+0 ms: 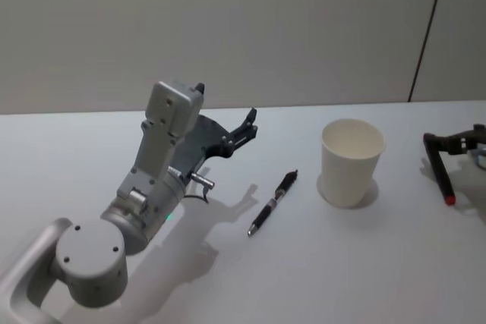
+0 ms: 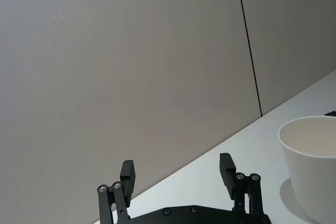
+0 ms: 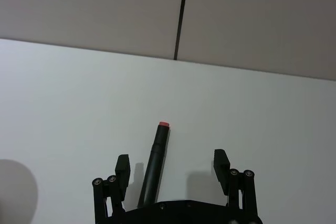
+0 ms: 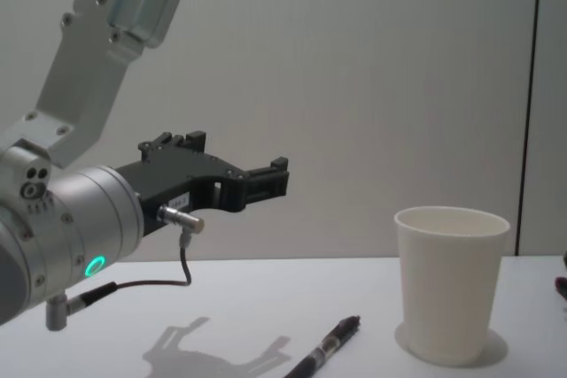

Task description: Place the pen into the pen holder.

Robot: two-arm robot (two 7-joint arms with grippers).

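The black pen (image 1: 272,204) lies flat on the white table, just left of the pen holder (image 1: 351,161), an upright white paper cup. My left gripper (image 1: 247,128) hangs open in the air, up and to the left of the pen, with nothing between its fingers. From the chest, the left gripper (image 4: 275,179) shows well above the pen (image 4: 332,343) and the cup (image 4: 450,285). The left wrist view looks past the left gripper (image 2: 177,169) to the cup (image 2: 310,166). My right gripper (image 1: 465,139) rests open at the table's right edge.
A dark marker with a red end (image 1: 442,178) lies on the table under the right gripper, and appears between the open right gripper (image 3: 171,162) fingers as a dark marker (image 3: 156,161). A plain wall stands behind the table (image 1: 364,263).
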